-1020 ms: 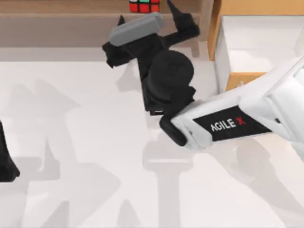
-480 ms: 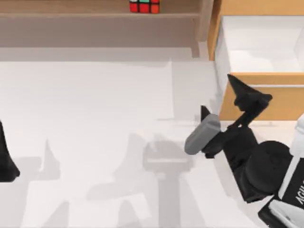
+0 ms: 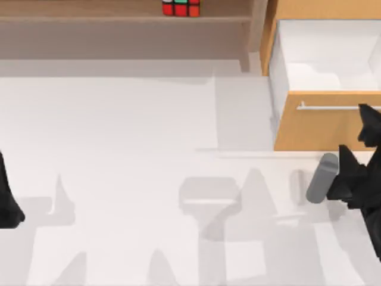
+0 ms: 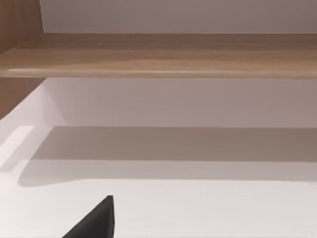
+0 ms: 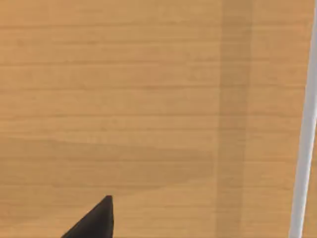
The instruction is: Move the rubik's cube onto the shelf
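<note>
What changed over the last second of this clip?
The right gripper, open and empty, pulled back from the shelf across the table to the top view's right edge, in front of the drawer. The cube stayed on the shelf; the left arm stayed parked at the left edge.

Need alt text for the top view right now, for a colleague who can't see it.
The rubik's cube sits on the shelf at the top edge. The right gripper, open and holding nothing, is at the table's right edge beside the open drawer; the left gripper is parked at the left edge.
</note>
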Controlling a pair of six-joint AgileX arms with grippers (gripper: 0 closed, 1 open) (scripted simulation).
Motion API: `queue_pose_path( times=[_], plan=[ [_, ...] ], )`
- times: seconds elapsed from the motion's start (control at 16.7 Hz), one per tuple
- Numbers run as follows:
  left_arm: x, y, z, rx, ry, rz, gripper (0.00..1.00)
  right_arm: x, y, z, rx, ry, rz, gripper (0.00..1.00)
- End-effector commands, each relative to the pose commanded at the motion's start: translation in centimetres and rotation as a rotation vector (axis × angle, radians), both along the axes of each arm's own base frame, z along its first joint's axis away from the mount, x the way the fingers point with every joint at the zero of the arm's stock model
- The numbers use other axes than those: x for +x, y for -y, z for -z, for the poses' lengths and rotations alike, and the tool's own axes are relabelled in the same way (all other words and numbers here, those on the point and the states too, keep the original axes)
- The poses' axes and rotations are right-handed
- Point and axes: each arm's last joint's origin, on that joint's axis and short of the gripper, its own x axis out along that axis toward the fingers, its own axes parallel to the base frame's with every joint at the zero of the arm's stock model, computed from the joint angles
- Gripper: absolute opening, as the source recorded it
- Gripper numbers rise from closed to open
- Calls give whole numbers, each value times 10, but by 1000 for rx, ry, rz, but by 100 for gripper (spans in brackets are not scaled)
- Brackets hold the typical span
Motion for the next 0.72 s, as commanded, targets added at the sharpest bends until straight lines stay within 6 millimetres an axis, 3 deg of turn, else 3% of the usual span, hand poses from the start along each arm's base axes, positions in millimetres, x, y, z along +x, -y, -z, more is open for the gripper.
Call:
queue_pose_path(
  times=[0.18, 0.72],
  plan=[
    [0, 0, 0, 0, 0, 0, 100, 5, 13, -6, -40, 28, 49, 100],
    [0, 0, 0, 0, 0, 0, 100, 14, 13, -6, -41, 30, 50, 100]
  ],
)
